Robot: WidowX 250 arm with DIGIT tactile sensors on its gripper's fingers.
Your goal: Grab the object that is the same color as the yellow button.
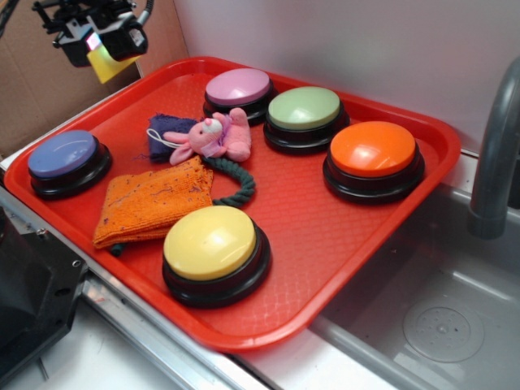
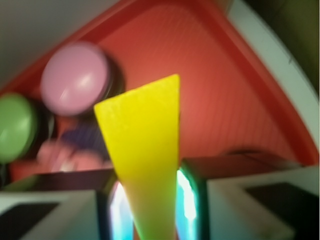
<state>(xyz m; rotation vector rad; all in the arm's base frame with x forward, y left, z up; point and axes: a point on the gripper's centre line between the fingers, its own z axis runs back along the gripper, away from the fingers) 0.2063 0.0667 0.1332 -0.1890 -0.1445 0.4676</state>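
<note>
The yellow wedge block [image 2: 145,165] sits pinched between the jaws of the gripper [image 1: 104,50], held high above the red tray's [image 1: 357,236] far-left corner.

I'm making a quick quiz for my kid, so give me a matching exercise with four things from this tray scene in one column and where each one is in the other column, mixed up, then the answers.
Things:
1. yellow wedge
2. yellow button
3. blue button
4. pink plush toy

Places:
A. near front edge of the red tray
B. middle of the tray, beside the pink button
C. held in the gripper, above the tray
D. tray's left corner

Pairs: 1-C, 2-A, 3-D, 4-B
</note>
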